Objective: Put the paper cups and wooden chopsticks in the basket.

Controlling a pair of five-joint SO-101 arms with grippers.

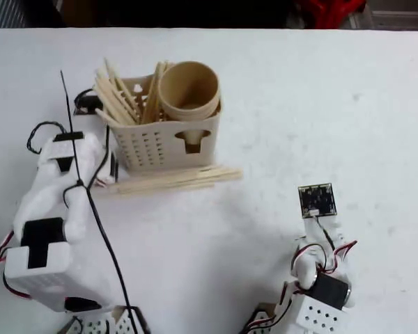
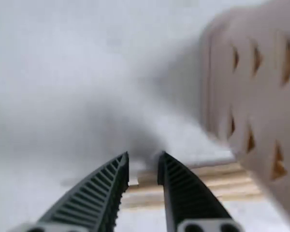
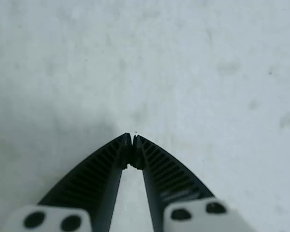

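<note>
White desk carries the basket, with paper cups already inside it. Loose chopsticks lie just in front of the basket, long axis along its front wall; the left jaws, slightly parted, sit at one end of them, the right jaws clenched, well apart from the basket

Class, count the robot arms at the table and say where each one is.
2. The left arm stands beside the basket, with the left pincer open at the loose chopsticks. The right arm sits apart, with the right pincer shut over the table.
</note>
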